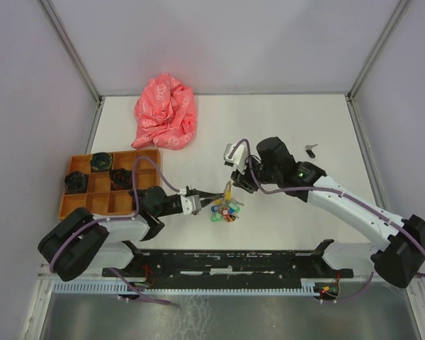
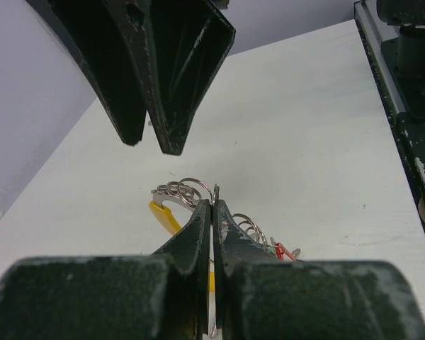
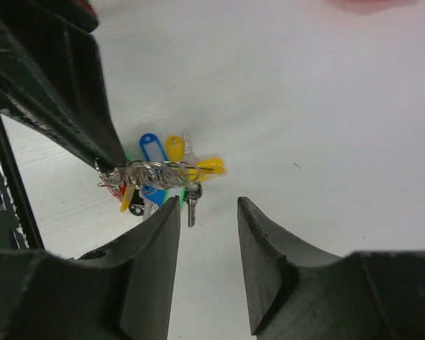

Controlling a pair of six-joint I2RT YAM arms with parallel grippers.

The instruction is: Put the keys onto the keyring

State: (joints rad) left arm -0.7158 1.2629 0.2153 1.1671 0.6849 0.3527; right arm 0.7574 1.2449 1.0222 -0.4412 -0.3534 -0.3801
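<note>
My left gripper (image 1: pixel 214 193) is shut on a silver keyring (image 2: pixel 198 188) that carries several small rings and coloured tags (image 1: pixel 225 208). The bundle hangs just above the table. In the right wrist view the keyring (image 3: pixel 152 173) has blue, yellow and green tags and a small silver key (image 3: pixel 192 205) hanging from it. My right gripper (image 1: pixel 235 183) is open and empty, right beside the ring; it also shows in the right wrist view (image 3: pixel 205 212). A black-headed key (image 1: pixel 310 149) lies alone on the table at the right. A red piece (image 2: pixel 287 251) sits in the bundle; I cannot tell if it is the red key.
A crumpled pink cloth (image 1: pixel 165 112) lies at the back. An orange compartment tray (image 1: pixel 99 202) with dark parts stands at the left. A black rail (image 1: pixel 227 261) runs along the near edge.
</note>
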